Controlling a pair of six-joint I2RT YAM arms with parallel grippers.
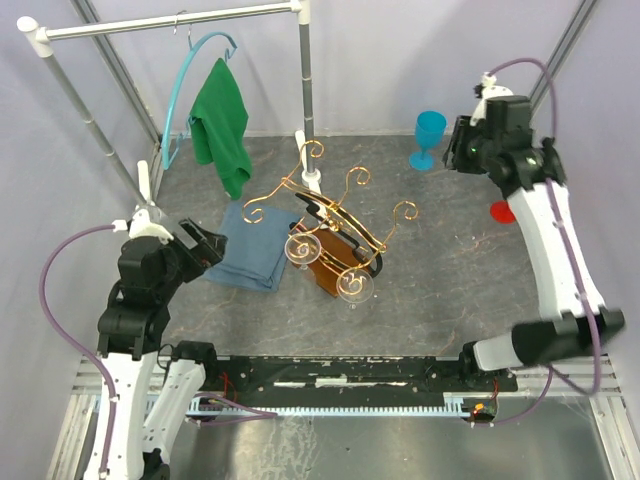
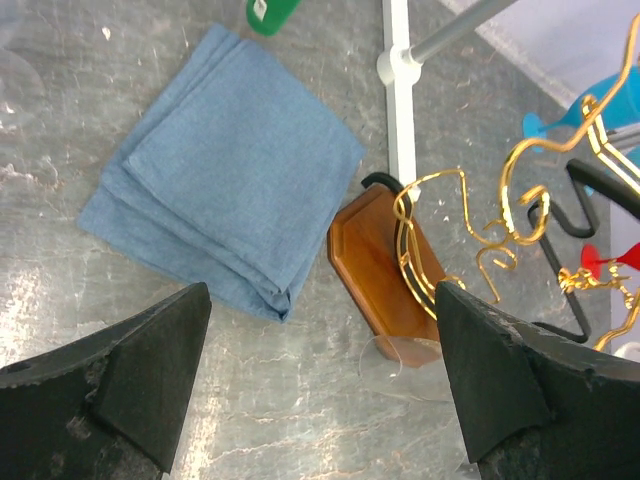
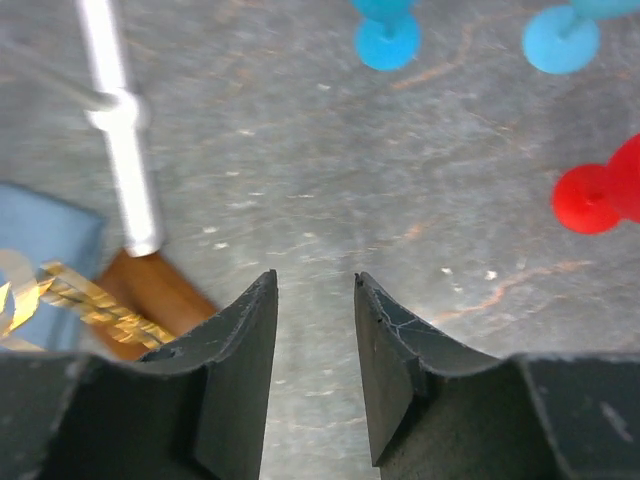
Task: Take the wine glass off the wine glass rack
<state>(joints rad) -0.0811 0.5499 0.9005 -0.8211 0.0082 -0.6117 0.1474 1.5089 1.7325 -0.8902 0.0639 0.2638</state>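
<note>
The wine glass rack [image 1: 330, 222], gold wire with curled ends on a brown wooden base, stands at the middle of the table. Two clear wine glasses hang upside down from it, one on the left [image 1: 302, 247] and one at the front [image 1: 354, 285]. My left gripper [image 1: 212, 243] is open and empty, left of the rack over a folded blue cloth. In the left wrist view [image 2: 322, 292] its jaws are wide apart, with the rack base [image 2: 375, 265] and a clear glass [image 2: 405, 352] ahead. My right gripper [image 1: 457, 150] is raised at the far right, slightly open and empty [image 3: 314, 277].
A white-and-grey clothes rail [image 1: 170, 20] stands at the back left, with a green cloth [image 1: 222, 125] on a teal hanger. A folded blue cloth [image 1: 252, 248] lies left of the rack. A teal goblet [image 1: 429, 138] and a red object [image 1: 502, 212] are at the right.
</note>
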